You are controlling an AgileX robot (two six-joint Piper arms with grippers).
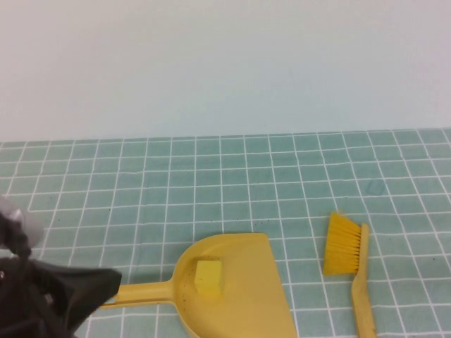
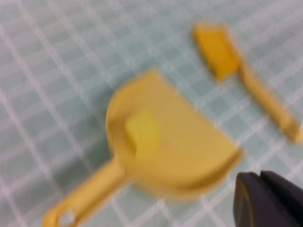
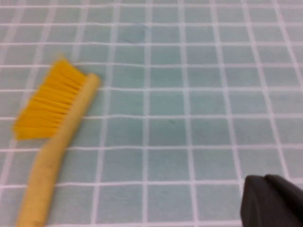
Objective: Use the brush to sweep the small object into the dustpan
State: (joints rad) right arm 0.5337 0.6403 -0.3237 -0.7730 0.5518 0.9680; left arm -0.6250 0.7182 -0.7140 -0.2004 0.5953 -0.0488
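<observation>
Left hand (image 2: 267,198) is what I check first: its dark fingertips sit pressed together in its own wrist view, closed on nothing, raised above the desk just off the end of the dustpan's handle. In the high view I only see the left arm's dark body at the near-left corner, beside the end of the dustpan's handle. Right hand (image 3: 272,201) shows as a dark tip in the corner of its wrist view, also closed and empty, with bare tiles between it and the brush (image 3: 49,137); I cannot find that hand in the high view.

On the green tiled desk (image 1: 211,176) I have wide open room across the whole far half, back to the pale wall. Everything is crowded along the near edge, where the dustpan (image 1: 246,296) and the brush handle both run out of the high view.

I see the small object (image 1: 208,277) lying inside the dustpan, close to the rounded back where the handle joins, so it is in the pan between my two arms, nearer the left. My brush lies flat on the tiles just right of the dustpan, apart from it, bristles pointing left toward the pan, handle toward me.
</observation>
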